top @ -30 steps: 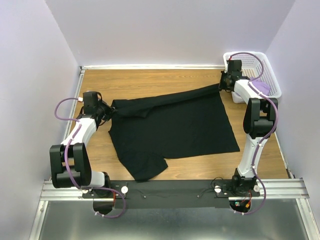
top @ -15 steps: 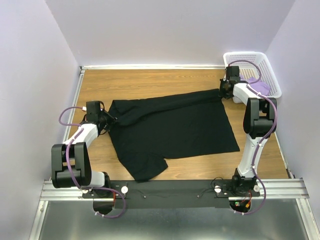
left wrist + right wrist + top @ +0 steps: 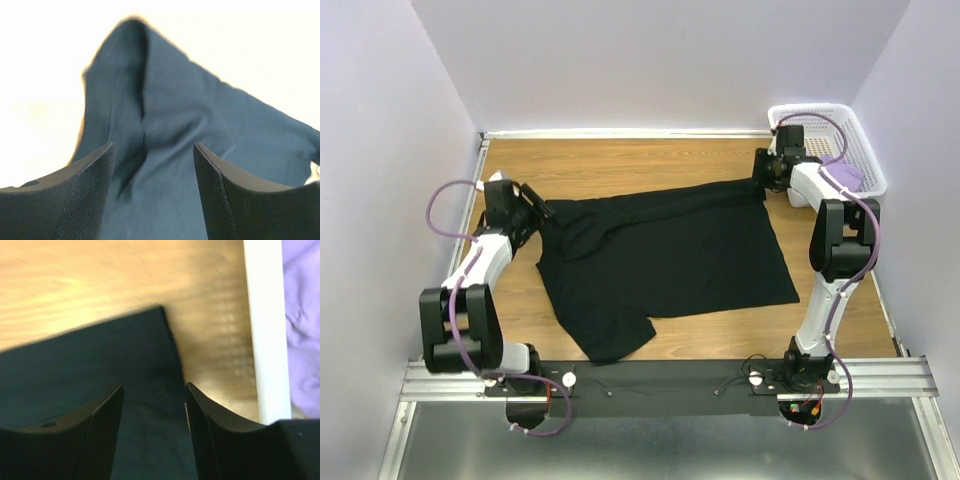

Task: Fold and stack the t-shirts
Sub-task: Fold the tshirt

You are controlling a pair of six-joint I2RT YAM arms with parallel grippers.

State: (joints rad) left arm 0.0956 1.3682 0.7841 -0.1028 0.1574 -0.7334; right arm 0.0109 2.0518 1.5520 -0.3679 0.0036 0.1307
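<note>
The left gripper point(image 3: 531, 207) and right gripper point(image 3: 764, 172) gape open at the black t-shirt point(image 3: 670, 250). Its bunched left end risks a crooked fold.

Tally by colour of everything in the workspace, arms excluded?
Black t-shirt: 1
Lavender t-shirt: 1
White basket: 1
Total: 3

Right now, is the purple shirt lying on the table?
No, the purple shirt sits inside the basket at the far right corner.
</note>
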